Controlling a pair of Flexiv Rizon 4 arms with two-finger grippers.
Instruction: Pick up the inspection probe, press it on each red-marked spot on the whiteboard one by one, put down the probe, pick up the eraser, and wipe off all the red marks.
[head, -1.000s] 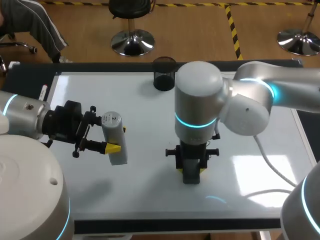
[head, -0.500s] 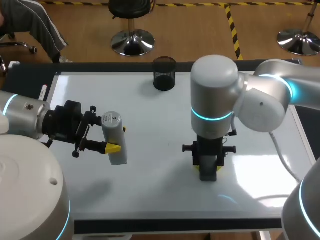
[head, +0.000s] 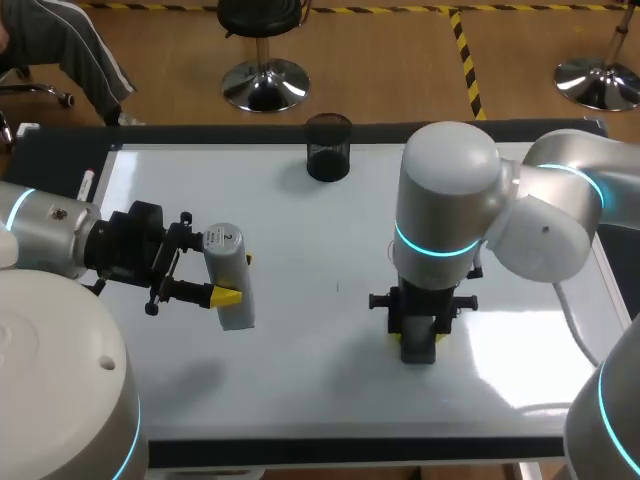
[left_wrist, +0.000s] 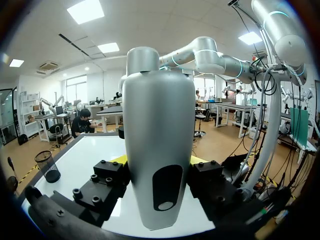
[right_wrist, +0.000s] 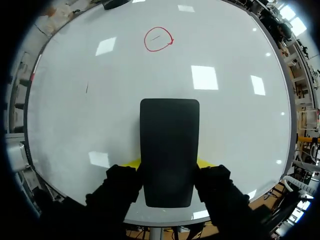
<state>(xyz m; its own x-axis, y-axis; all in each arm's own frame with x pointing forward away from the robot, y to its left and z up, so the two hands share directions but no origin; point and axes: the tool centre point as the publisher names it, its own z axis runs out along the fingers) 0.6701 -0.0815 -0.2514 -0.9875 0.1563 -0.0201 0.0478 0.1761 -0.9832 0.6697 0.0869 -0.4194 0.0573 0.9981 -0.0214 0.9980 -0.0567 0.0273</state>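
Glossy white whiteboard (right_wrist: 240, 125): black rectangular eraser (right_wrist: 169, 135), clamped in right gripper (right_wrist: 168, 163), is best pressed flat over red ring (right_wrist: 158, 39) ahead.

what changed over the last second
The right gripper, shut on the eraser, moved to the robot's right over the whiteboard. The left gripper stayed put, shut on the probe; nothing was picked up or let go.
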